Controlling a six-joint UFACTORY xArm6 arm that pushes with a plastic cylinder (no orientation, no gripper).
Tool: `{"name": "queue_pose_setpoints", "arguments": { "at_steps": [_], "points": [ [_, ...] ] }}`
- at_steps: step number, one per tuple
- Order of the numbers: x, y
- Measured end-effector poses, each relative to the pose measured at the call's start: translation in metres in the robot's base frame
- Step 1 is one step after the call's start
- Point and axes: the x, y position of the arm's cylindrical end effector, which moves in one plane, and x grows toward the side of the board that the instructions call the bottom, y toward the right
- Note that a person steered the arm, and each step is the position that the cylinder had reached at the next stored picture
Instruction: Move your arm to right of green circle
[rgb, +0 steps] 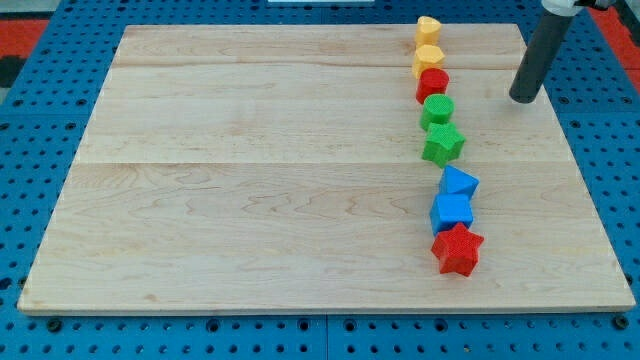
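The green circle (437, 108) lies on the wooden worktop (250, 180) in the view's upper right part, as the fourth member of a near-vertical column of blocks. Directly above it, and touching it, is the red circle. Directly below it, and touching it, is the green star (443, 143). Above the red block are two yellow blocks, one (427, 60) beneath the other (429, 29), the upper one at the worktop's top edge. Below the green star, after a small gap, come a blue block (459, 183), a blue cube (452, 212) and a red star (458, 250), each in contact with the next. The tool is a straight dark rod; it has no jaws and grasps nothing. My tip (522, 99) rests on the worktop to the view's right of the green circle, at roughly the same level, well apart from it and touching no block.
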Motion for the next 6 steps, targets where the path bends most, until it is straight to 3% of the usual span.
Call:
{"name": "queue_pose_setpoints", "arguments": {
  "at_steps": [4,5,6],
  "points": [
    [0.012,-0.029],
    [0.034,-0.092],
    [0.041,-0.191]
  ]
}}
